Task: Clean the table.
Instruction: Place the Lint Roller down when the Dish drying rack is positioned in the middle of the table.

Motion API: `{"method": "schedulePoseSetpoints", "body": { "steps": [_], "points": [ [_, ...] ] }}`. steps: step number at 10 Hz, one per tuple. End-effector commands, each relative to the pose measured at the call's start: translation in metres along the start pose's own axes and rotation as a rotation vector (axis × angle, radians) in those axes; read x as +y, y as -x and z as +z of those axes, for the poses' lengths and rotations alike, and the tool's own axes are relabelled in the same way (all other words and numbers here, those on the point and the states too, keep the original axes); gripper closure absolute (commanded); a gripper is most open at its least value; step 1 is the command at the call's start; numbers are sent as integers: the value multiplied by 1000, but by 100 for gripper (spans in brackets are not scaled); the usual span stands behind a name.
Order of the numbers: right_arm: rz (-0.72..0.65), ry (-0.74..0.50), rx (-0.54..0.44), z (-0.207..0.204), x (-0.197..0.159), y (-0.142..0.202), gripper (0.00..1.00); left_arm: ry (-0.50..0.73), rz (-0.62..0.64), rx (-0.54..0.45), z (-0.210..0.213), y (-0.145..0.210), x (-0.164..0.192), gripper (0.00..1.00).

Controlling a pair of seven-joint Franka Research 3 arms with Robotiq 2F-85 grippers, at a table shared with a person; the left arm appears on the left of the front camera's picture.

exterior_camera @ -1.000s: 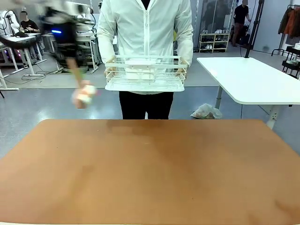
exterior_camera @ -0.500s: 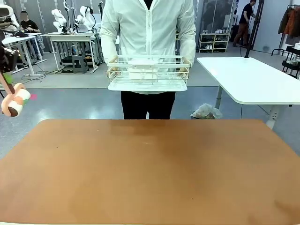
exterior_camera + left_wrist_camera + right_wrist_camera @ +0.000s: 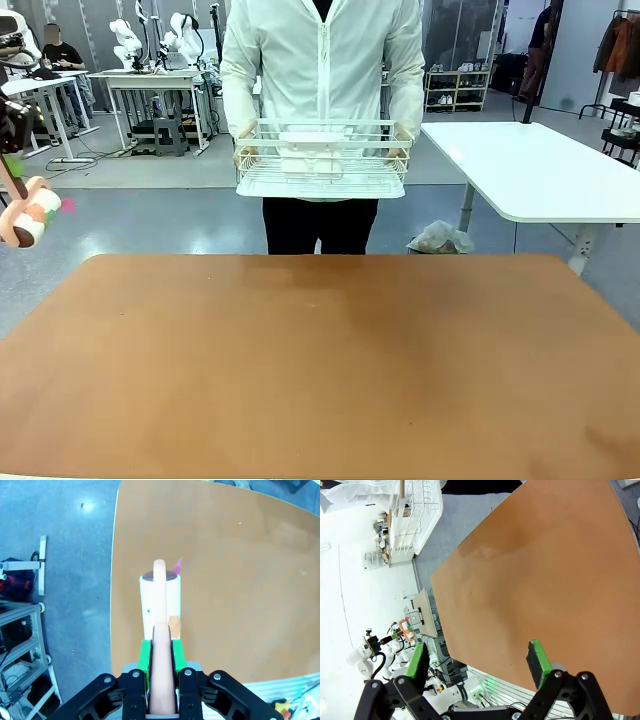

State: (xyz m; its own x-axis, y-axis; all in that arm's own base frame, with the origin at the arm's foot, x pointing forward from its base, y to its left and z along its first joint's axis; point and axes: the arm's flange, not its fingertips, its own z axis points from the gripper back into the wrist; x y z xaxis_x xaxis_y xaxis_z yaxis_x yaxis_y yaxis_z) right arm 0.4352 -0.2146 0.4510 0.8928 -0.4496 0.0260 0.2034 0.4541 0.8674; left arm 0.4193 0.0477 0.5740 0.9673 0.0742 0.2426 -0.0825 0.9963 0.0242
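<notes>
The terracotta table (image 3: 320, 370) spreads across the front view with a bare top. My left gripper (image 3: 10, 175) hangs high above the table's left part, shut on the peach handle of a white roller (image 3: 25, 215) with a pink tab. The left wrist view has the green pads (image 3: 145, 655) clamped on that handle, the roller (image 3: 160, 597) over the table top. My right gripper (image 3: 476, 661) stands open high above the table (image 3: 535, 580), nothing between its fingers. A person at the far side holds a white wire rack (image 3: 322, 160) with both hands.
A white-topped table (image 3: 530, 165) stands at the back right, with a bag (image 3: 440, 238) on the floor beside it. Grey floor and a metal frame (image 3: 20, 630) lie left of the table. The rack (image 3: 417, 510) also appears in the right wrist view.
My left arm has swung leftward with the roller, from near the person to the picture's left edge, then held about still. The person's rack has shifted slightly right.
</notes>
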Motion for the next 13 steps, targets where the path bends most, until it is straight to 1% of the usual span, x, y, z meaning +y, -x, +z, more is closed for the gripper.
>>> {"method": "schedulePoseSetpoints", "body": {
  "steps": [1,13],
  "points": [
    [1,2,-13,-2,2,3,0,-10,2,9,6,0,3,79],
    [1,2,-13,-2,2,3,0,-10,2,9,6,0,3,79]
  ]
}}
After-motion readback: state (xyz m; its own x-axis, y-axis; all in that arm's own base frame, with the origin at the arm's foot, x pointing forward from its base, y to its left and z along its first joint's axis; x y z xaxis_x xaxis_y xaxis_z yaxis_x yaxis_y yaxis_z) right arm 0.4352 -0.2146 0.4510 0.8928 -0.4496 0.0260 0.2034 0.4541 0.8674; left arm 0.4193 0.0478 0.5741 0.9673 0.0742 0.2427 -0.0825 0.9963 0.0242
